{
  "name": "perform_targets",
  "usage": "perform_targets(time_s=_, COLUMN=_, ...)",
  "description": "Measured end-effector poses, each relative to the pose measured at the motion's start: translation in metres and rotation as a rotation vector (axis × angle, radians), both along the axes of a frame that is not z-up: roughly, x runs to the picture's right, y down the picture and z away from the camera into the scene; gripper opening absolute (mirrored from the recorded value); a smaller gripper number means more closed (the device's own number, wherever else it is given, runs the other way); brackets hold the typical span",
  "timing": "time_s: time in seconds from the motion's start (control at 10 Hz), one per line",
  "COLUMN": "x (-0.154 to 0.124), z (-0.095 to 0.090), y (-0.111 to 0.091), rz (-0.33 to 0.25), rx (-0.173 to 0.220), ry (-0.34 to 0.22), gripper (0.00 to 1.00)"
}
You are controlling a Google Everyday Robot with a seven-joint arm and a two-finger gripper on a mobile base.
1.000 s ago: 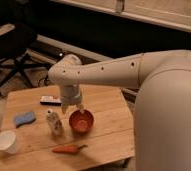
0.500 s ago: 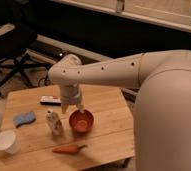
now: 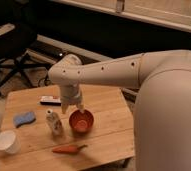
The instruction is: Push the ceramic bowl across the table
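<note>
Currently the hand (image 3: 73, 106) hangs over the rim of the ceramic bowl (image 3: 82, 121), part open; can't tell whether it's in contact. Bowl sits mid-surface (image 3: 106, 105), carrot (image 3: 69, 148) near its front, small pale bottle (image 3: 53, 123) just beside it.

The bowl (image 3: 81, 121), small, round and terracotta with a glossy inside, stands upright near the middle of the table (image 3: 109, 142), a light plank top. The gripper (image 3: 73, 107) hangs over its rim; can't tell whether it's touching.
</note>
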State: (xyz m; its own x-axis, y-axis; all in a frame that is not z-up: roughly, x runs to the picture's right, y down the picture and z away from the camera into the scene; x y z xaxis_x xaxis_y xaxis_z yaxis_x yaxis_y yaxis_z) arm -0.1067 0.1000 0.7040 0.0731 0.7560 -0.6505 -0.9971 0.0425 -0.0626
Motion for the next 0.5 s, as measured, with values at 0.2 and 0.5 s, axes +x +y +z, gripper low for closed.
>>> perform_targets(time_s=0.2, x=0.0, z=0.0, y=0.002, rz=0.018, rx=0.002, ry=-0.019, gripper=0.65)
perform_targets(time_s=0.5, x=0.009, z=0.003, y=0.015, rz=0.05, rx=-0.011, ry=-0.032, gripper=0.65)
